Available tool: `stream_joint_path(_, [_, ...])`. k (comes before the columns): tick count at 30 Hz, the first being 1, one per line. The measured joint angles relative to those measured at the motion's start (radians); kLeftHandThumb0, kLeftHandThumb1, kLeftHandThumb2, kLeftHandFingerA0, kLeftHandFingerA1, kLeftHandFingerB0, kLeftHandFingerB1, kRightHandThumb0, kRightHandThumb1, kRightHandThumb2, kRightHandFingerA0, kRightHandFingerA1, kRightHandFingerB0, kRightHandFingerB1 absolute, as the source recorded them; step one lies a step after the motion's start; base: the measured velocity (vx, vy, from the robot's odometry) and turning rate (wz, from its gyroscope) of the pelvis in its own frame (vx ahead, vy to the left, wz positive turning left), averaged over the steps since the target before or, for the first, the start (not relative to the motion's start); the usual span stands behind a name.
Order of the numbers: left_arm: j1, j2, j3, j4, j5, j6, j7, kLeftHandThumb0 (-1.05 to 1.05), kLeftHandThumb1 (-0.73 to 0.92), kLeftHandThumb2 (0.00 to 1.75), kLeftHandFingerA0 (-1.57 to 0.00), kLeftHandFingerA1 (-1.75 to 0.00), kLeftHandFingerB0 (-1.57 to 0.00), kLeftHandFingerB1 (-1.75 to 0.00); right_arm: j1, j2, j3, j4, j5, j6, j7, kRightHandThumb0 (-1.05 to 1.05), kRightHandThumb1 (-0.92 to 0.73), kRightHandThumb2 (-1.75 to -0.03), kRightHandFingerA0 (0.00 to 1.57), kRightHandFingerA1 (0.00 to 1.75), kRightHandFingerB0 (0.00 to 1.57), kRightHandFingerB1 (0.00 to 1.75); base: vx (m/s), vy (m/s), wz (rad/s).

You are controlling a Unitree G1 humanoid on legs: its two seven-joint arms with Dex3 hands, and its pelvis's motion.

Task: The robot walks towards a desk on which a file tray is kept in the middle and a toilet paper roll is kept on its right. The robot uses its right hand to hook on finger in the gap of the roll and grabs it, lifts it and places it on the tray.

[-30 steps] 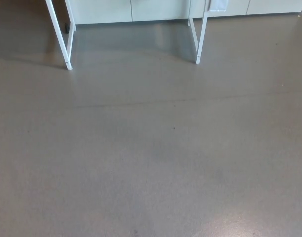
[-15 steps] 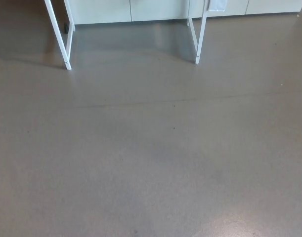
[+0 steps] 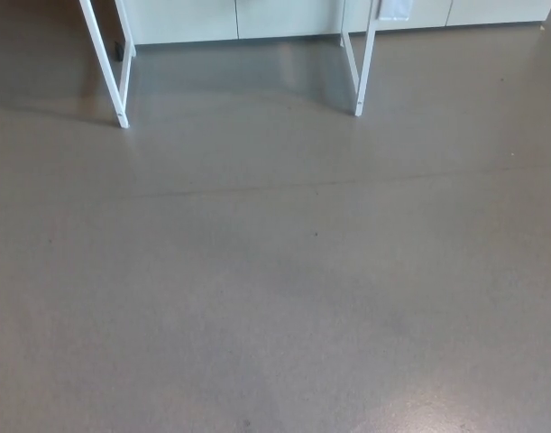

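Looking down, it's pretty much all grey floor (image 3: 275, 298), with only the white desk legs (image 3: 358, 68) poking in up top by some pale cabinets (image 3: 257, 18). Neither robot hand shows, so can't tell their state. Roll and tray aren't visible; presumably they're up on the desktop, above the frame, since it's at the walk-up stage.

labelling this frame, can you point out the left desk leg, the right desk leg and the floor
left desk leg (image 3: 110, 77), head view, on the front white tube above its foot
right desk leg (image 3: 364, 72), head view, on the front white tube above its foot
floor (image 3: 275, 289), head view, on bare grey surface
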Motion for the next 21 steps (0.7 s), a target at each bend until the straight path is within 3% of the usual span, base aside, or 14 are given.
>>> stream_joint_path(1, [-0.002,0.0,0.001,0.008,0.0,0.0,0.0,-0.72,0.92,0.71,-0.37,-1.08,-0.36,-0.83,0.003,-0.002,0.003,-0.005,0.0,0.0,-0.001,-0.89,-0.72,-1.11,0.11,0.26,0.0,0.25,0.0,0.0,0.0])
stream_joint_path(2, [-0.004,0.0,0.0,0.016,0.001,0.0,0.001,-0.72,0.92,0.71,-0.37,-1.08,-0.36,-0.83,0.005,-0.004,0.007,-0.009,-0.001,0.002,0.0,-0.89,-0.72,-1.11,0.11,0.26,0.0,0.25,0.0,0.0,0.0])
stream_joint_path(3, [-0.007,0.0,-0.002,0.026,0.002,0.0,0.003,-0.72,0.92,0.72,-0.22,-0.71,-0.23,-0.55,0.007,-0.006,0.012,-0.014,-0.002,0.007,0.0,-0.92,-0.74,-1.1,0.09,0.26,0.07,0.21,0.0,0.0,0.0])
stream_joint_path(4, [-0.008,0.0,-0.004,0.03,0.003,0.0,0.004,-0.69,0.92,0.72,-0.17,-0.53,-0.22,-0.46,0.008,-0.009,0.016,-0.018,-0.002,0.009,0.0,-0.9,-0.71,-1.08,0.1,0.29,0.04,0.26,0.0,0.0,0.0])
stream_joint_path(6, [-0.006,0.0,-0.005,0.027,0.003,0.0,0.003,-0.69,0.92,0.72,-0.19,-0.56,-0.25,-0.5,0.012,-0.014,0.03,-0.025,-0.009,0.013,-0.005,-0.9,-0.71,-1.09,0.14,0.28,0.0,0.23,0.0,0.0,0.0])
stream_joint_path(8, [-0.005,0.0,-0.006,0.024,0.004,0.0,0.003,-0.7,0.92,0.72,-0.24,-0.6,-0.26,-0.5,0.018,-0.016,0.031,-0.033,-0.01,0.016,-0.006,-0.92,-0.72,-1.09,0.09,0.28,0.08,0.24,0.0,0.0,0.12])
stream_joint_path(9, [-0.005,0.0,-0.009,0.027,0.005,-0.001,0.004,-0.7,0.92,0.71,-0.22,-0.63,-0.23,-0.5,0.021,-0.016,0.028,-0.036,-0.008,0.016,-0.006,-0.91,-0.72,-1.09,0.1,0.37,0.0,0.27,0.0,0.0,0.0])
stream_joint_path(10, [-0.005,-0.001,-0.009,0.029,0.005,-0.001,0.005,-0.7,0.92,0.72,-0.23,-0.59,-0.23,-0.48,0.023,-0.016,0.027,-0.037,-0.009,0.017,-0.007,-0.98,-0.77,-0.8,0.12,0.23,0.05,0.23,0.0,0.0,0.0])
stream_joint_path(11, [-0.007,-0.001,-0.011,0.031,0.006,-0.001,0.004,-0.7,0.92,0.71,-0.2,-0.52,-0.2,-0.44,0.022,-0.016,0.028,-0.036,-0.01,0.018,-0.008,-0.9,-0.7,-1.09,0.1,0.27,0.04,0.25,0.06,-0.055,0.09])
stream_joint_path(13, [-0.012,0.0,-0.012,0.035,0.005,-0.001,0.004,-0.71,0.92,0.67,-0.14,-0.48,-0.17,-0.41,0.019,-0.022,0.025,-0.032,-0.008,0.018,-0.008,-0.92,-0.74,-1.11,0.15,0.3,0.0,0.25,0.03,-0.02,-0.12])
stream_joint_path(15, [-0.012,0.004,-0.01,0.035,0.005,0.0,0.003,-0.7,0.92,0.71,-0.26,-0.54,-0.24,-0.44,0.021,-0.021,0.029,-0.035,-0.01,0.02,-0.009,-0.91,-0.74,-1.1,0.12,0.32,0.03,0.25,0.0,0.0,0.0])
stream_joint_path(17, [-0.016,0.006,-0.016,0.048,0.007,-0.001,0.003,-0.7,0.92,0.71,-0.26,-0.54,-0.24,-0.44,0.028,-0.021,0.028,-0.04,-0.01,0.02,-0.01,-0.91,-0.74,-1.1,0.12,0.32,0.03,0.25,0.04,-0.057,0.03])
stream_joint_path(18, [-0.018,0.007,-0.02,0.057,0.008,-0.001,0.003,-0.69,0.92,0.72,-0.2,-0.51,-0.2,-0.43,0.033,-0.021,0.028,-0.043,-0.01,0.019,-0.011,-0.91,-0.73,-1.09,0.09,0.29,0.09,0.28,0.08,-0.124,0.06])
stream_joint_path(21, [-0.013,0.01,-0.031,0.046,0.009,0.0,0.002,-0.71,0.92,0.72,-0.24,-0.54,-0.23,-0.45,0.039,-0.02,0.023,-0.036,-0.008,0.019,-0.014,-0.92,-0.72,-1.09,0.08,0.18,0.07,0.23,0.05,-0.175,0.13])
